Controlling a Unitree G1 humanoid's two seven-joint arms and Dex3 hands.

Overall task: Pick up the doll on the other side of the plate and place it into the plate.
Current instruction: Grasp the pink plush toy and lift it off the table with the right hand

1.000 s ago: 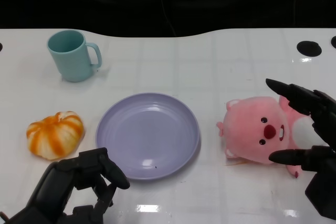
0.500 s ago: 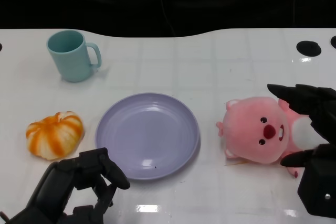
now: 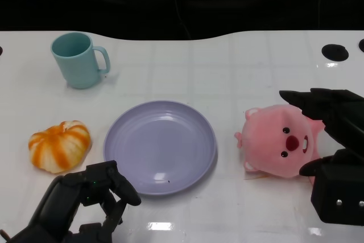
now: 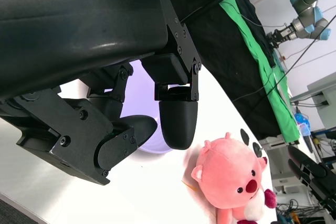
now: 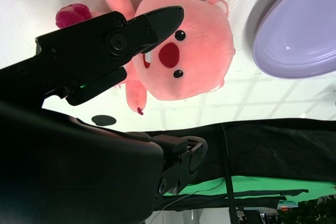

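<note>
Doll (image 3: 280, 148) lies on the bench near the right edge, just right of the plate (image 3: 160, 147) and apart from it; face up toward the head camera. Plate sits mid-bench, nearer the front edge, with nothing in it.

Right hand (image 3: 333, 140) is at the doll's right side, spread wide: one set of fingers (image 3: 307, 102) reaches over the doll's far side, a thumb tip shows at its near side. The hand brackets the doll but has no hold on it; contact cannot be told. Right wrist view shows one finger (image 5: 152, 23) across the doll's face, doll flat on the bench.

Left hand (image 3: 85, 200) is at the front edge, left of centre, just before the plate rim, fingers curled in, holding nothing.

Cup (image 3: 77, 60) stands toward the back left corner, handle to the right. Pumpkin (image 3: 60, 145) lies near the left edge, left of the plate.
</note>
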